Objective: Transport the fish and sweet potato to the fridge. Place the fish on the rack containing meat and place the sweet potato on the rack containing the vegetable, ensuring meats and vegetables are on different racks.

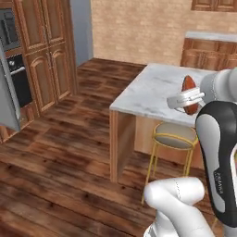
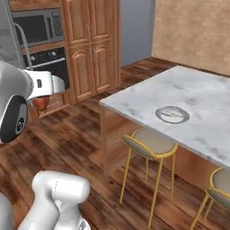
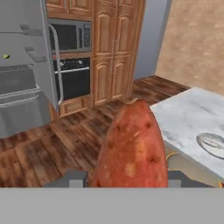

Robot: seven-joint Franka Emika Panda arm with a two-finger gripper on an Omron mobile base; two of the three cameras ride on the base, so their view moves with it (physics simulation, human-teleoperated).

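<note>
Arm lettering unreadable. Gripper (image 3: 127, 183) clamps reddish-orange oval sweet potato (image 3: 133, 146). Grey open fridge (image 3: 22, 87) ahead left; marble island (image 2: 179, 108) bears fish (image 2: 173, 114) on plate.

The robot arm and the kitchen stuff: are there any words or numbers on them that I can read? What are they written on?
Small grey lettering runs down the dark cover of the arm in the left base view: too blurred to read.
A round mark sits on the arm's dark joint in the right base view: no letters can be made out.
The oven has pale control marks: too small to read.
Nothing else carries any text.
</note>
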